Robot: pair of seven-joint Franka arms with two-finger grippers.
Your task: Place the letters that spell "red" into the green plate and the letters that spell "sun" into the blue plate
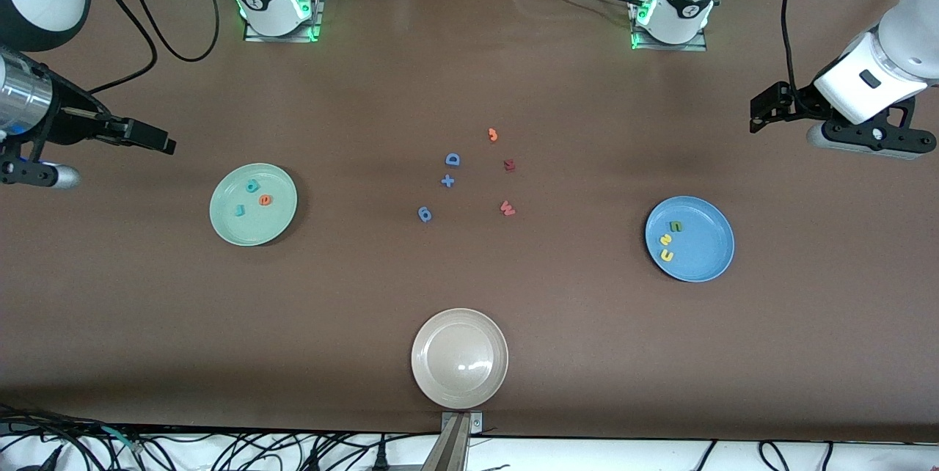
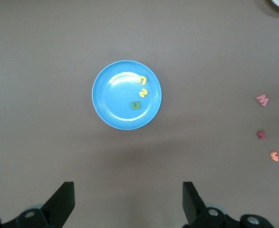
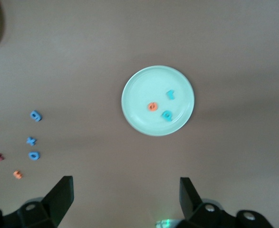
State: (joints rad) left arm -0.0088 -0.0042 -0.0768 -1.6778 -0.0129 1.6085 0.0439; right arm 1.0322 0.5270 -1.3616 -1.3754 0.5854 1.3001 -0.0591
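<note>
The green plate (image 1: 277, 225) lies toward the right arm's end of the table and holds the teal "d" (image 1: 252, 185), the orange "e" (image 1: 265, 199) and the teal "r" (image 1: 239, 210). Toward the left arm's end, the blue plate (image 1: 708, 247) holds the green "n" (image 1: 675, 226), the yellow "s" (image 1: 666, 240) and the yellow "u" (image 1: 667, 255). My right gripper (image 1: 163, 141) hangs open and empty above the table beside the green plate (image 3: 139, 95). My left gripper (image 1: 763, 113) hangs open and empty beside the blue plate (image 2: 115, 95).
An empty beige plate (image 1: 440, 377) sits at the table edge nearest the front camera. Loose pieces lie mid-table: a blue "D" (image 1: 452, 159), a blue plus (image 1: 447, 180), a blue "6" (image 1: 425, 214), an orange piece (image 1: 493, 135), a dark red letter (image 1: 510, 165), a pink "w" (image 1: 507, 207).
</note>
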